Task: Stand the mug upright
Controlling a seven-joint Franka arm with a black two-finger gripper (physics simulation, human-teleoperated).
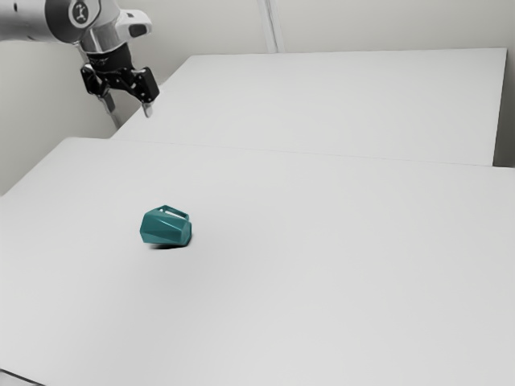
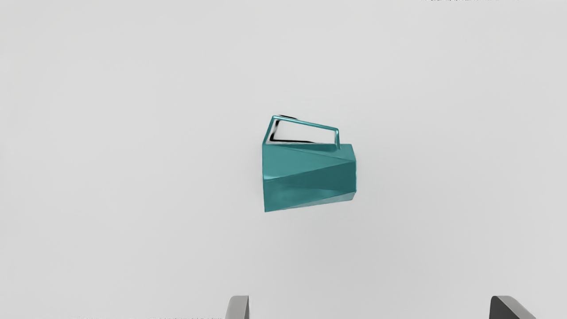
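- The mug [image 1: 166, 227] lies on its side on the counter [image 1: 322, 281], not upright; it is teal, with flat, angular facets (rather like folded paper).
- In the exterior view its wider end points to the exterior view's left and its narrower end to the exterior view's right, with a dark shadow directly beneath it.
- Its handle [image 2: 305, 122] is a thin, angular loop along one side of the body, and the pale surface can be seen through the opening.
- The gripper [image 1: 129, 109] is up in the air at the end of the arm [image 1: 24, 20], near the exterior view's upper left, well apart from the mug and touching nothing.
- Its two fingers [image 2: 239, 308] stand wide apart, with nothing held between them; in the wrist view, the space between their tips is broader than the mug looks there.
- In that same view the mug lies beyond the fingertips, its handle on the side facing away from them.
- Behind the counter in the exterior view is a large, pale, flat panel [image 1: 338, 104], and behind that a light wall [image 1: 217, 24] with a narrow upright strip [image 1: 272, 24] on it.
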